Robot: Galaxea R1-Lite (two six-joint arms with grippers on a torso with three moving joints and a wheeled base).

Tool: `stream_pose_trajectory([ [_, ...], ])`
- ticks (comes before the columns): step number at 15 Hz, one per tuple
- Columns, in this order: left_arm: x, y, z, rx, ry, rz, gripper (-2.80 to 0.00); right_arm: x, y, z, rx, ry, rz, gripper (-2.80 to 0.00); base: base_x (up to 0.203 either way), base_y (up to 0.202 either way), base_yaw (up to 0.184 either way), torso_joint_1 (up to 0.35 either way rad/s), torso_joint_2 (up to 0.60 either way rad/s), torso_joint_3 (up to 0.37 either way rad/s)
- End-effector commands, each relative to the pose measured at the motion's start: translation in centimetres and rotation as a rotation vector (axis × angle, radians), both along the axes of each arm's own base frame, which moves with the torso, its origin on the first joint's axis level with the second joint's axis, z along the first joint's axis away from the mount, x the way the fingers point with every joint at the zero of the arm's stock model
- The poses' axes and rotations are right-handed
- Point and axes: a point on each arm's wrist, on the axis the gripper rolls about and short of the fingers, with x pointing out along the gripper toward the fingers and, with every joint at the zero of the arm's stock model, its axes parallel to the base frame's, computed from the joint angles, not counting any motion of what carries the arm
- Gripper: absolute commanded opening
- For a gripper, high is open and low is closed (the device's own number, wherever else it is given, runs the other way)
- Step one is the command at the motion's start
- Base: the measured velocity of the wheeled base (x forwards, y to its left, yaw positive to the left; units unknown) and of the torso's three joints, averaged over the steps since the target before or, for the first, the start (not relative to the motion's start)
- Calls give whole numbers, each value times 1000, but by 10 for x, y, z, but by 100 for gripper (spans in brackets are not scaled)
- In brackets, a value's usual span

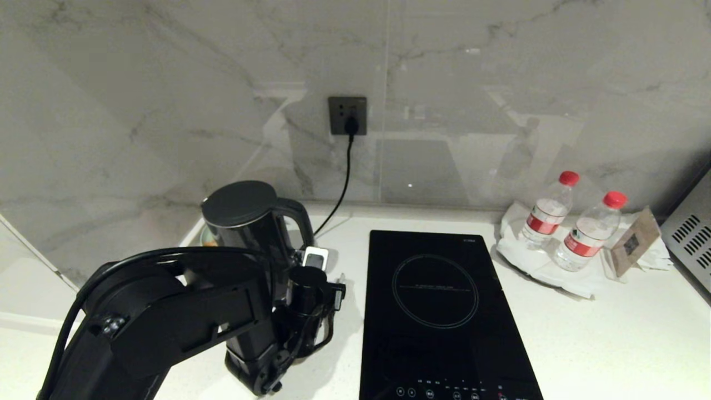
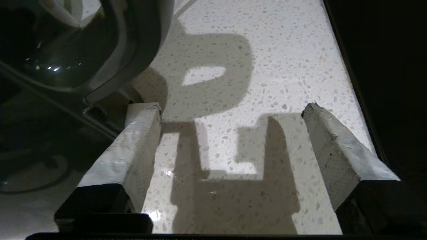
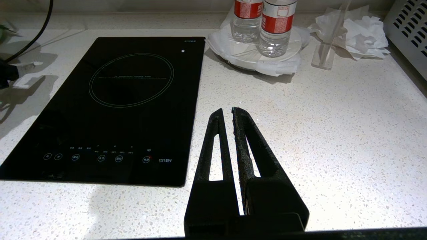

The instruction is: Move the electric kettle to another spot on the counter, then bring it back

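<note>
Two grippers, one electric kettle [image 1: 244, 222] upright on counter [image 1: 611, 333], back-left of cooktop [image 1: 439, 311].
Left gripper [image 2: 233, 110] spread wide, empty, just beside kettle handle; right gripper [image 3: 227, 113] pressed together, clear of it.

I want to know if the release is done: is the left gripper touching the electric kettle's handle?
Apart. In the left wrist view the left gripper stands open over bare counter, and the electric kettle handle lies clear beyond one finger.

Your left arm [image 1: 166, 316] hides the electric kettle [image 1: 250, 222] below its lid, kettle base unseen, cooktop [image 1: 444, 316] front edge cut off, cooktop button labels too small to read
</note>
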Motion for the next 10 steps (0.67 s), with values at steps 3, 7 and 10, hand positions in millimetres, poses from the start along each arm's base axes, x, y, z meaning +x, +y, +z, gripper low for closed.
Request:
stream_pose_trajectory([
  [3,5,-2,-9,1,1,8,0,0,0,0,0,0,1,-280,0,0,0,0,0,0],
  [7,8,1,-10,0,0,17,0,0,0,0,0,0,1,-280,0,0,0,0,0,0],
  [10,7,1,-6,-6,-7,19,0,0,0,0,0,1,1,-280,0,0,0,0,0,0],
])
